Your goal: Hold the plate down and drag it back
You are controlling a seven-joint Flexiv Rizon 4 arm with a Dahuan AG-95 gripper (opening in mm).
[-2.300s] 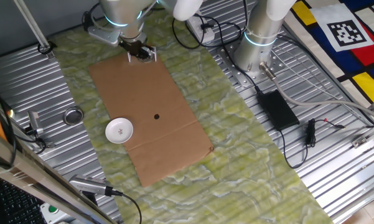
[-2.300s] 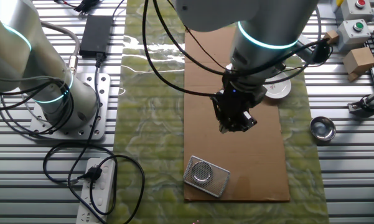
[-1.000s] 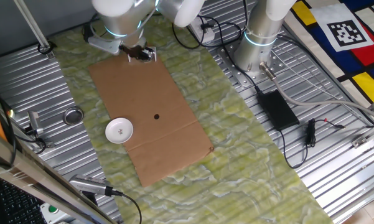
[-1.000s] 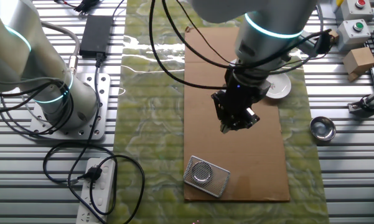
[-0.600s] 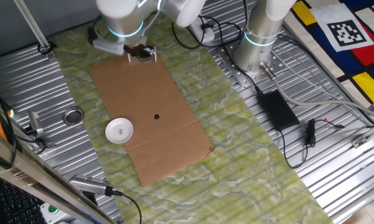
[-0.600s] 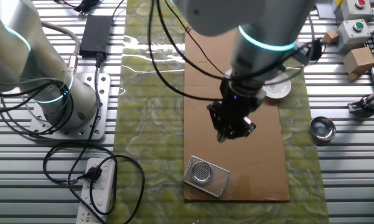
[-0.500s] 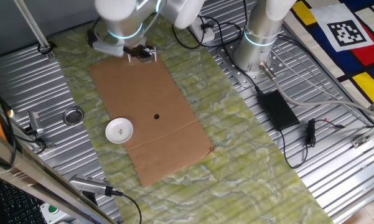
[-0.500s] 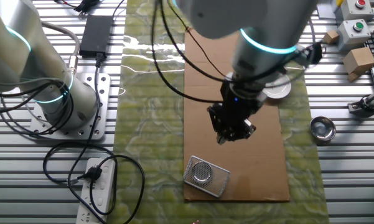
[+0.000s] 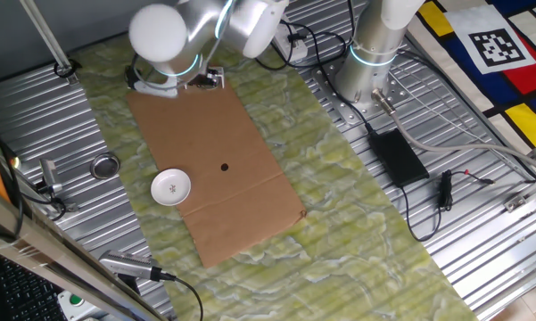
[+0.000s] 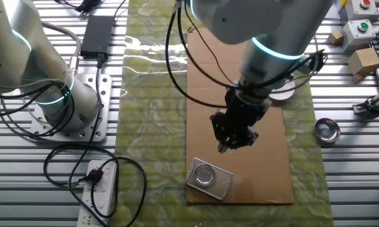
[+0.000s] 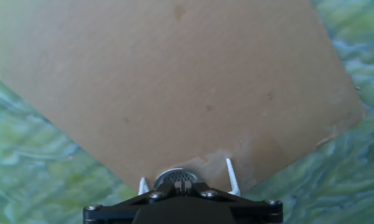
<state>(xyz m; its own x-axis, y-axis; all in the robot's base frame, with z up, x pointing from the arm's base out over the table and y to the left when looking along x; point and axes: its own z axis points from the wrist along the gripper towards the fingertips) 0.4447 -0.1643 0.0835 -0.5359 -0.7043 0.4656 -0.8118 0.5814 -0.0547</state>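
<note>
The plate [image 9: 170, 186] is a small white dish with a dark centre mark, lying at the left edge of the brown cardboard sheet [image 9: 218, 152]. In the other fixed view it [image 10: 285, 90] is half hidden behind the arm. My gripper [image 10: 233, 142] hovers over the cardboard's other end, far from the plate. In the hand view the gripper [image 11: 187, 180] is closed and holds nothing. The mesh box's two white edges [image 11: 231, 173] stand apart, with a round meshed metal part showing between them. The plate is out of the hand view.
A silver box with a round mesh [image 10: 209, 177] lies on the cardboard just below the gripper. A grey metal ring-shaped disc [image 9: 104, 166] sits on the ribbed table left of the plate. A second arm base [image 9: 367, 62], a black power brick [image 9: 395, 153] and cables are at the right.
The arm has swung and the gripper has shifted a little toward the mesh box end of the cardboard. The plate has not moved.
</note>
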